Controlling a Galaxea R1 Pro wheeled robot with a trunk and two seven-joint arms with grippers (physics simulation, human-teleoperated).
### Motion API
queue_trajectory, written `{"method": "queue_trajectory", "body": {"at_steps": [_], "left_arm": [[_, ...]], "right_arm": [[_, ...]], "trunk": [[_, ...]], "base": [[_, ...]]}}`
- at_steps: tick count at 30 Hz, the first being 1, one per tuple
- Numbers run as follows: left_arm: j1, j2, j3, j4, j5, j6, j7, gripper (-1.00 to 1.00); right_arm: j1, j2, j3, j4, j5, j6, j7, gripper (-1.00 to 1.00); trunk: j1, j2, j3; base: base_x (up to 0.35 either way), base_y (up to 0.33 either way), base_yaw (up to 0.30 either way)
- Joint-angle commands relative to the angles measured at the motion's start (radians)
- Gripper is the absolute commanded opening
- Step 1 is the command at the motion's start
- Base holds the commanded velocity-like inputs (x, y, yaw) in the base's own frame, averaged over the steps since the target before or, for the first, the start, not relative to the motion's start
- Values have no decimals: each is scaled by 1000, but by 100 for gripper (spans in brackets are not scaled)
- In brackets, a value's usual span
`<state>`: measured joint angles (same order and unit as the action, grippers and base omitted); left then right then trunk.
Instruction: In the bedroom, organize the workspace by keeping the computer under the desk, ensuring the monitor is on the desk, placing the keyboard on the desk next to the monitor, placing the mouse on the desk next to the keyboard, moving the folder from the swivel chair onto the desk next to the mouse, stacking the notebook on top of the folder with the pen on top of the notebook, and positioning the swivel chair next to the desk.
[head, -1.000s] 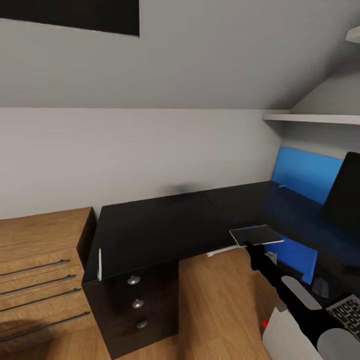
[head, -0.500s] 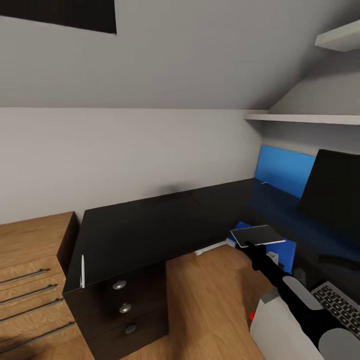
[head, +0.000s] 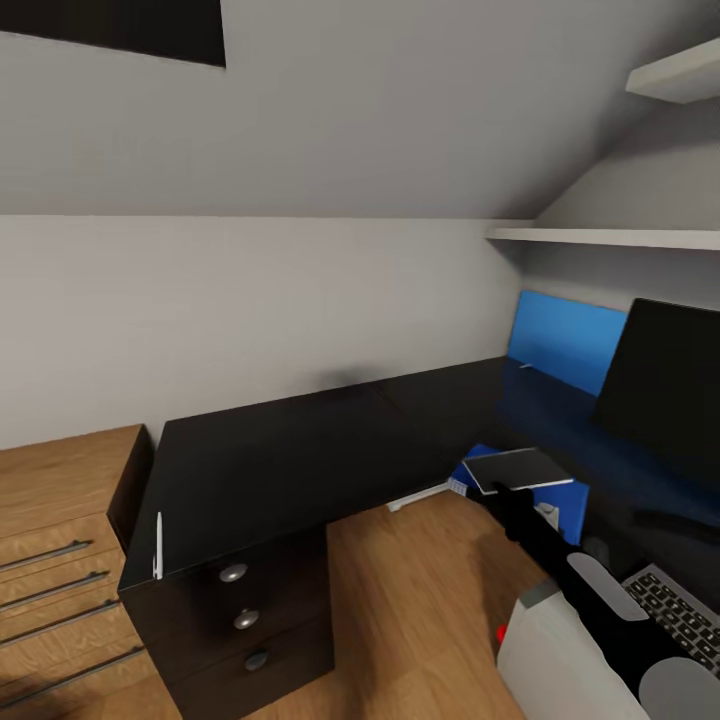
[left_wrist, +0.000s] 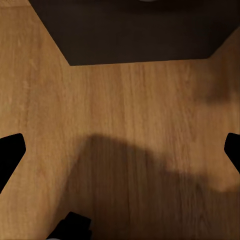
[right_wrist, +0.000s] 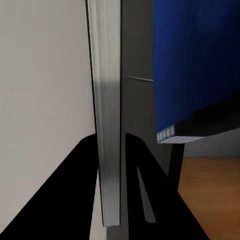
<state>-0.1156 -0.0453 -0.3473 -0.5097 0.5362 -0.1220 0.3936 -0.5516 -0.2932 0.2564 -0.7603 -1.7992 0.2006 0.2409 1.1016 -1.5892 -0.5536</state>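
Above the desk (head: 300, 450) edge, right fingers (right_wrist: 75, 200) pinching the notebook (head: 515, 469), folder (head: 575, 505) beneath, left fingers (left_wrist: 11, 152) spread

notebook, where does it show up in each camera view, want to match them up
Head view: the notebook lies flat in the right gripper, lower right of centre, just off the desk edge.
Left wrist view: not in it; wooden floor below.
Right wrist view: the notebook runs edge-on as a grey strip up the middle, between the jaws.
Shared landmark: the blue folder behind the notebook in the head view is the blue slab beside it in the right wrist view.
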Motion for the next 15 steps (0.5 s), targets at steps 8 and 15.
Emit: {"method": "queue_trajectory", "body": {"at_steps": [8,15], "left_arm": [[-1,2,-7,3,11,-7,7,100],[-1,3,-7,3,11,-7,7,100]], "right_arm": [[-1,-1,4,3,-10,3,19,-100],[-1,0,6,3,-11,2,1,-100]], "trunk": [[0,-1,-1],[0,-1,-1]], "base": [[43,-101,0],[86,-8,0]]}}
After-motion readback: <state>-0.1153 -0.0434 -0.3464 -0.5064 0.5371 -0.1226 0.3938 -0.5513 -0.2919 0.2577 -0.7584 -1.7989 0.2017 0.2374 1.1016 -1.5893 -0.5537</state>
